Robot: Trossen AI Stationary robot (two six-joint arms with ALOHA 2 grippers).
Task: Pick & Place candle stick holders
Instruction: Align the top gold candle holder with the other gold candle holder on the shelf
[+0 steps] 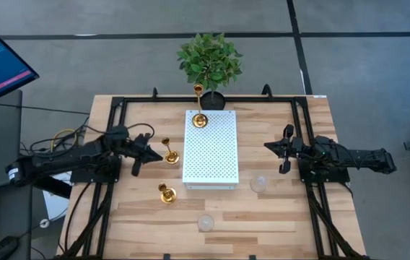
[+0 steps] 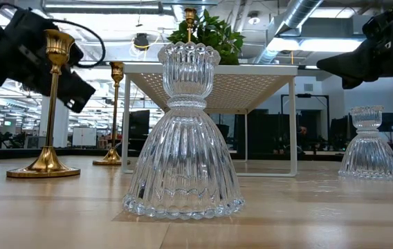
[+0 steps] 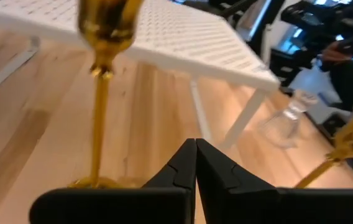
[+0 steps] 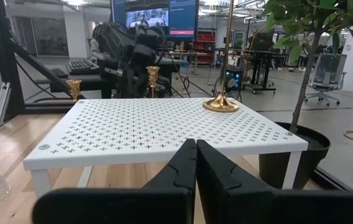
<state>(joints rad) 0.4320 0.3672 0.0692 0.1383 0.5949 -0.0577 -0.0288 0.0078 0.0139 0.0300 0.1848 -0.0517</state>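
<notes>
A tall gold holder stands by its round base on the far end of the white perforated shelf; it also shows in the right wrist view. Two shorter gold holders stand on the table left of the shelf. Two clear glass holders stand on the table near the shelf's near right corner and toward the near edge. My left gripper is shut and empty, close beside the farther of the two gold holders. My right gripper is shut and empty, right of the shelf.
A green potted plant stands at the table's far edge behind the shelf. Black frame rails run along the table's left, right and far sides. Bare wood lies between the shelf and my right gripper.
</notes>
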